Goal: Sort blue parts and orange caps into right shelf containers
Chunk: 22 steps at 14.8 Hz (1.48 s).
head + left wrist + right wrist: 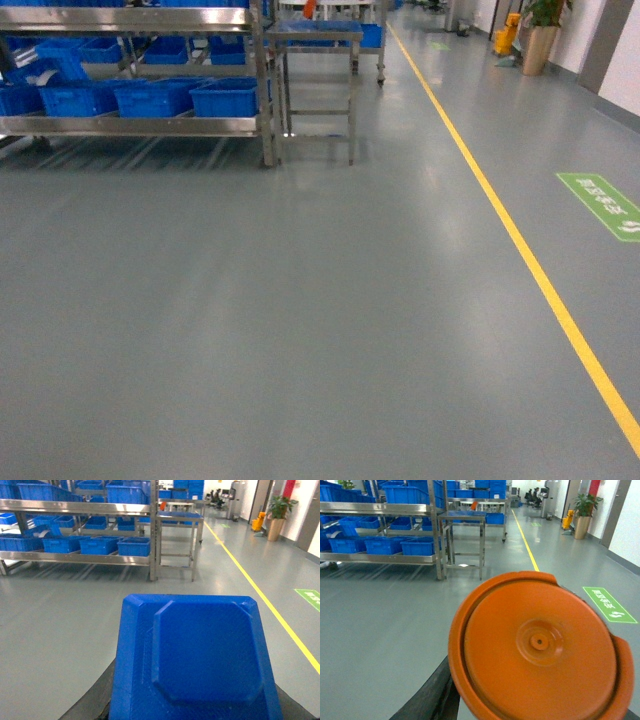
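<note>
A blue part (197, 650), a flat tapered block with a raised octagonal panel, fills the left wrist view. My left gripper (195, 712) is shut on it, and only dark fingers (92, 702) show at its lower edges. In the right wrist view my right gripper (530, 715) is shut on a round orange cap (537, 647), with one dark finger (427, 700) showing at lower left. Bright-blue containers (225, 97) sit in a row on a steel shelf (130, 126) far ahead on the left. Neither gripper appears in the head view.
A small steel table (315, 35) stands right of the shelf. A yellow floor line (520, 250) runs diagonally on the right, beside a green floor sign (603, 205). A potted plant (540, 35) stands far back right. Grey floor (300, 320) lies between me and the shelf.
</note>
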{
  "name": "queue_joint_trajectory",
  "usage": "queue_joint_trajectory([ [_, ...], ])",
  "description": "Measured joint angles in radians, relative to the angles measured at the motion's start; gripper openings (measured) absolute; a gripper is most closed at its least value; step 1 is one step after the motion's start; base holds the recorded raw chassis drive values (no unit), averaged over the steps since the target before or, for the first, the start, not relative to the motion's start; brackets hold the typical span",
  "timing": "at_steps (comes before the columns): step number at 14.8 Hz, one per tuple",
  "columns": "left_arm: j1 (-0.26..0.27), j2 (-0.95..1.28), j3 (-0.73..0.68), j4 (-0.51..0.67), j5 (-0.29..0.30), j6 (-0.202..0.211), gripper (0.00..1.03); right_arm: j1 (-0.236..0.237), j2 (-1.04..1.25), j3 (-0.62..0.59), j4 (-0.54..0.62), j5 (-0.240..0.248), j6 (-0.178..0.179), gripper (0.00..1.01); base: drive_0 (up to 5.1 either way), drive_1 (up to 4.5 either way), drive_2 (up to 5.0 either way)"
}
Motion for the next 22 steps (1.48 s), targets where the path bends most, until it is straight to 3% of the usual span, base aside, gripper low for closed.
queue_joint_trajectory([
  [22, 0.002, 0.000, 0.000, -0.002, -0.001, 0.000, 0.43, 0.000, 0.000, 0.000, -0.002, 0.000, 0.000, 0.45, 0.0, 4.30, -4.3],
])
